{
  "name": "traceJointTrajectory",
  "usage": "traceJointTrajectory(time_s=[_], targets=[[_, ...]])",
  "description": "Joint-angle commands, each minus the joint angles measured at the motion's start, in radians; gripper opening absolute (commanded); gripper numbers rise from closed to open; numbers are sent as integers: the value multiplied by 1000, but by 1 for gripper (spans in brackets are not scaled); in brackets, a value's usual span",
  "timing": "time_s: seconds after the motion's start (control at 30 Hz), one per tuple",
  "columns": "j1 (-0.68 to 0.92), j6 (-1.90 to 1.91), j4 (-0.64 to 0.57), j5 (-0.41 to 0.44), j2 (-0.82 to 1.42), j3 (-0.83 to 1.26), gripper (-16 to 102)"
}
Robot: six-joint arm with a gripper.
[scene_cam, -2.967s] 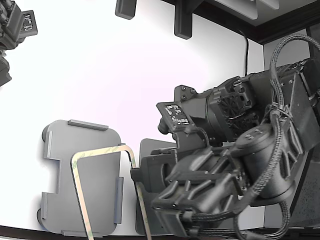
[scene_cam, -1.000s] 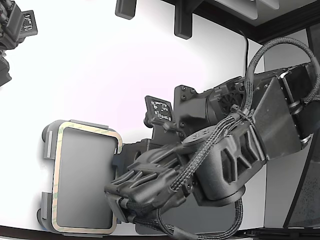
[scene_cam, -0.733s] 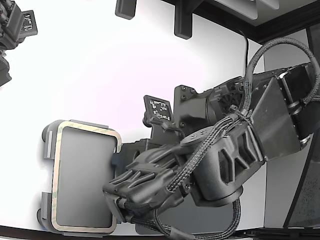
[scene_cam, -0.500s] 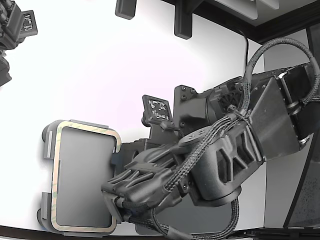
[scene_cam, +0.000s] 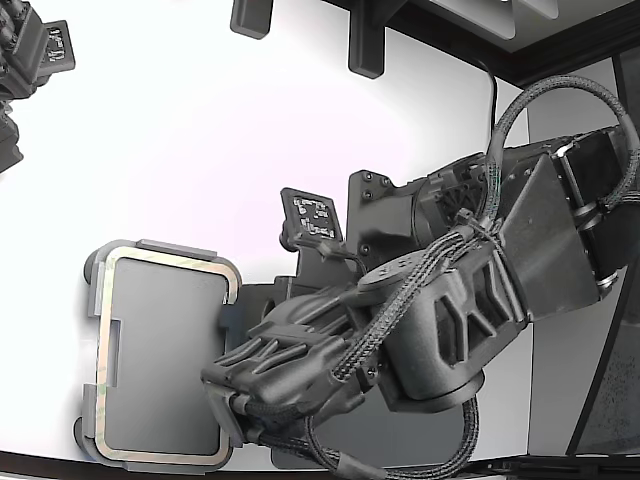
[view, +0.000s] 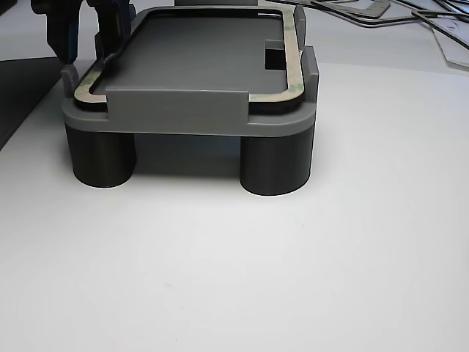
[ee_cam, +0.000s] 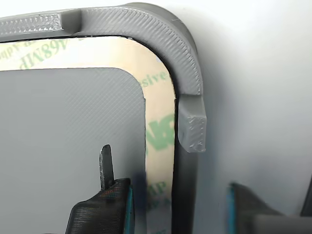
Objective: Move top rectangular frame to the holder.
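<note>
The top rectangular frame (scene_cam: 101, 350), thin and beige-tan with greenish print, lies flat inside the light grey holder (scene_cam: 152, 246) at the lower part of the exterior view's left. In the wrist view the frame's corner (ee_cam: 158, 126) sits just inside the holder's raised wall (ee_cam: 187, 73). My gripper (ee_cam: 173, 197) is open, with one finger over the holder's floor and the other outside the wall, neither touching the frame. The other view shows the frame (view: 297, 51) resting on the holder (view: 176, 106) and my gripper (view: 88, 33) at its near left corner. In the exterior view my arm (scene_cam: 300, 370) hides the fingers.
A darker grey mat (scene_cam: 255, 297) lies under my arm beside the holder. A second arm (scene_cam: 30, 55) hangs at the exterior view's upper left. Two dark posts (scene_cam: 365, 40) stand at the back. More thin frames (view: 410, 18) lie behind the holder in the other view.
The frame, tilted and half off the holder three seconds ago, was carried over it, then shifted to the exterior view's left and settled inside its walls. My arm edged left with it.
</note>
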Motion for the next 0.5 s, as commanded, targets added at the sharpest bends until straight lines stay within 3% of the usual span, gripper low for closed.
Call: traceJointTrajectory(time_s=[0.0, 0.17, 0.3, 0.47], targets=[[-12, -5, 8, 6, 31, -34, 100], [-5, -46, 8, 41, 55, -60, 100], [25, -247, -14, 189, 161, -43, 100], [37, -701, -319, 362, 486, 302, 100]])
